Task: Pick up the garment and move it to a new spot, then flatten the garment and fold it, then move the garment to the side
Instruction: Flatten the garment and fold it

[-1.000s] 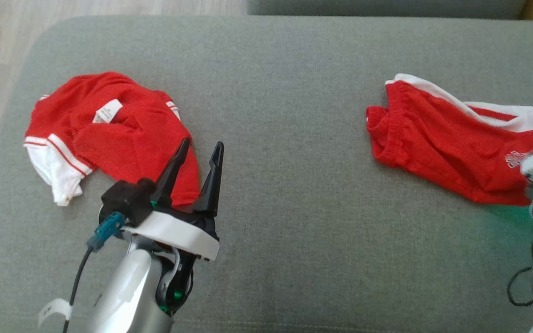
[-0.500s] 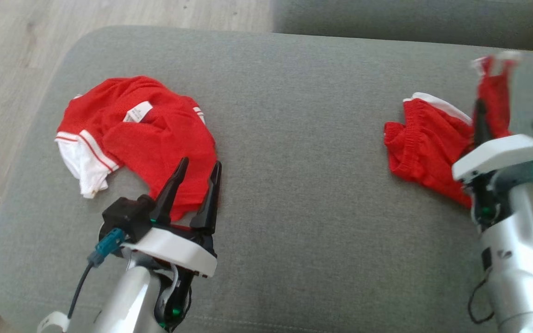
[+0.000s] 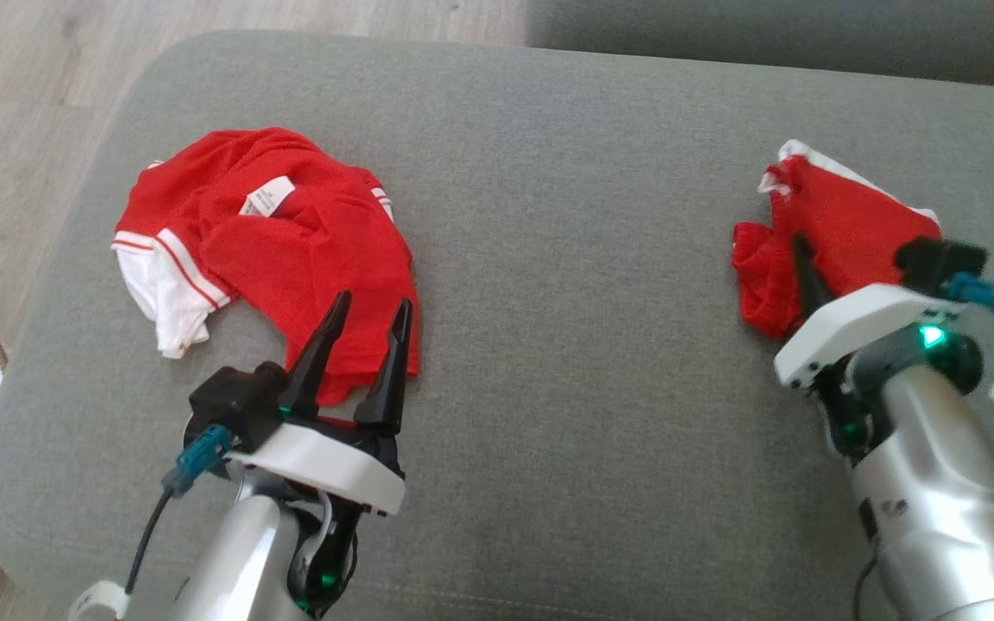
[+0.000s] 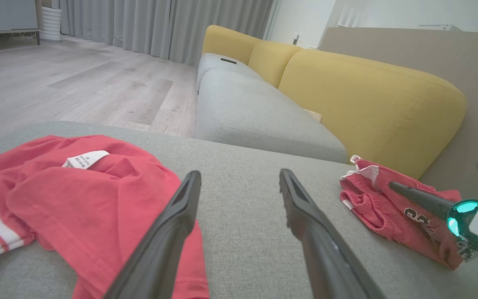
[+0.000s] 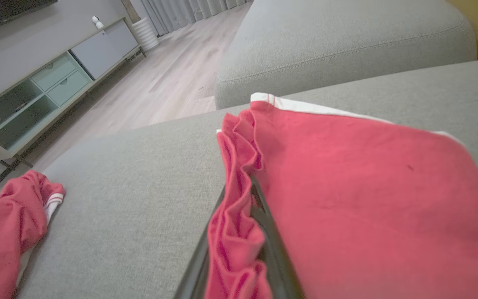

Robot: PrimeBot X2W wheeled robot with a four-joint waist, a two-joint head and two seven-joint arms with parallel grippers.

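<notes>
Right claw clamped on shorts; fold the held end over onto the rest. Left claw apart.

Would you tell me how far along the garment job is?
Done: the right gripper is shut on the red shorts at their leg end. In hand: the folding; the shorts are bunched on the grey cushion. Remaining: finishing the fold, moving aside. The left gripper is open above the red shirt.

Wide bare cushion between shirt and shorts.
</notes>
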